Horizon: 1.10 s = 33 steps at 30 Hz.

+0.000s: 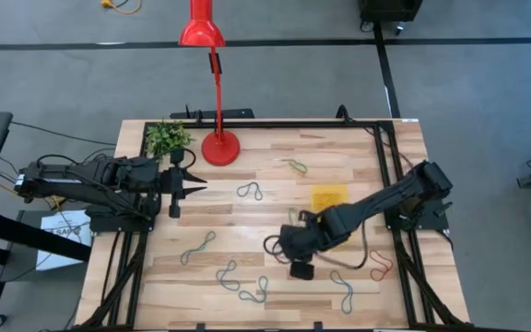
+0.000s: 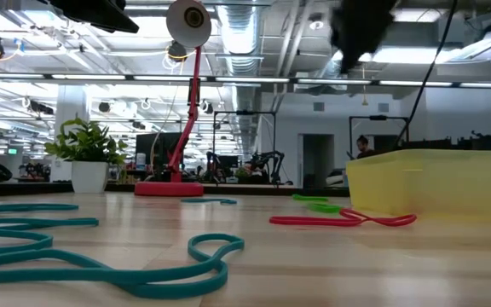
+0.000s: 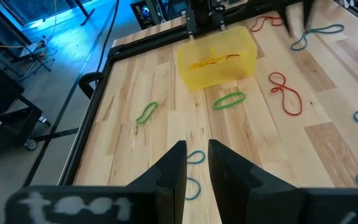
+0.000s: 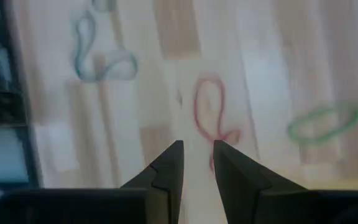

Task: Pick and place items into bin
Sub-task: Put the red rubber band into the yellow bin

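Right gripper (image 4: 197, 163) hangs over the tabletop (image 1: 275, 175) w/ a narrow gap between its fingers and nothing in them; can't tell from that whether it's released or clenched. In the right wrist view a red loop (image 4: 209, 112) twisted into a figure-eight lies on the wood just ahead of the fingertips, not touching. A green loop (image 4: 324, 122) lies beside it, a pale blue loop (image 4: 101, 53) further off on the other side. From above, the right arm (image 1: 385, 198) reaches in from the right edge toward the middle, partly covering the yellow bin (image 1: 328, 197).

Bin seen from the left wrist: translucent yellow tray (image 3: 217, 57) near the far edge, w/ a few orange and yellow loops inside. Low view shows a red loop (image 2: 341, 220) lying flat just in front of the bin wall (image 2: 437, 181), and a teal loop (image 2: 101, 266) close to the camera.

Left gripper (image 1: 194, 183) waits at the left side, near the small potted plant (image 1: 167, 138); fingers near-together, empty, can't tell its state either. Red lamp base (image 1: 219, 147) sits by the back edge. More loops lie scattered along the front, e.g. blue-green ones (image 1: 247, 291).
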Each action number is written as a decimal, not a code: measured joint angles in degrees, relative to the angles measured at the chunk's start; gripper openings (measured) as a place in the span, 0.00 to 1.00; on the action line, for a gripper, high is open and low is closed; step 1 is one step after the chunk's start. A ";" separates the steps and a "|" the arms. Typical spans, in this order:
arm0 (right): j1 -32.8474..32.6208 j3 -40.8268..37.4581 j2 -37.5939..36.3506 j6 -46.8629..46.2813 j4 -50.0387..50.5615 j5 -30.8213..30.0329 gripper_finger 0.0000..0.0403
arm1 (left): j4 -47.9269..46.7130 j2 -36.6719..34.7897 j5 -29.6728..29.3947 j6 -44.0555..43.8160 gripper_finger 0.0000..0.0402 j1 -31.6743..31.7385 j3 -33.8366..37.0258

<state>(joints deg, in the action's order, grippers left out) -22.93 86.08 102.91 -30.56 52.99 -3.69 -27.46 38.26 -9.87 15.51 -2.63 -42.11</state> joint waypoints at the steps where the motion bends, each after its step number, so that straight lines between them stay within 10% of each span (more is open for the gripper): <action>1: -0.29 -0.20 0.58 -0.37 1.45 0.41 0.20 | 0.00 0.00 0.00 0.00 0.14 0.00 0.00; 13: 4.18 -0.13 11.41 -4.03 2.02 14.77 0.20 | 0.24 0.00 -0.02 2.18 0.14 0.02 -0.02; 33: 6.39 -0.48 16.79 -9.77 1.15 14.52 0.20 | 1.51 0.00 0.00 7.50 0.14 0.04 -0.02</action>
<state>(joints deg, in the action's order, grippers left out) -16.55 85.61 119.70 -40.34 54.13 10.82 -25.96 38.26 -9.87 23.01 -2.59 -42.13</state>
